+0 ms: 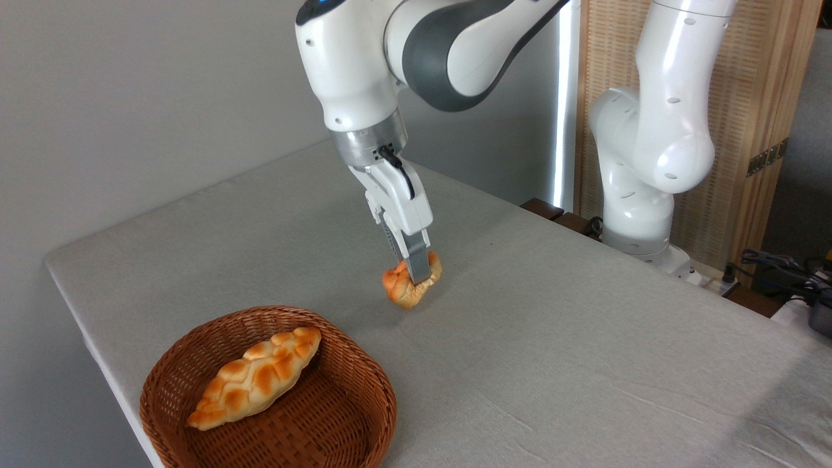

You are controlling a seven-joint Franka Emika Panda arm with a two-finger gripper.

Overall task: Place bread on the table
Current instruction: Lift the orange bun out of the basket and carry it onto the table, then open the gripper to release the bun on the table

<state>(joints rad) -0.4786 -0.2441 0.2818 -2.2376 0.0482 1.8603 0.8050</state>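
The bread (408, 286), a small round orange-golden bun, is held between the fingers of the gripper (419, 272), which are clamped on it from above. It is seen tilted, with its knotted top turned toward the left and its paler base toward the lower right. The bun hangs directly below the gripper, at the very tip of the fingers, so no sideways offset is to be closed; the relation that matters is the vertical one. The bun's lowest edge appears to be at, or just above, the cloth of the table (552, 338); whether contact is already made cannot be told, though the shadow lies close beneath it. The placing step is judged to be nearly finished, and only a release and a lift away seem to be called for. Because the bun is tilted, a small roll may be expected once it is let go. The wicker basket (351, 416), with a braided loaf (260, 377) lying in it, stands apart, toward the near left corner.
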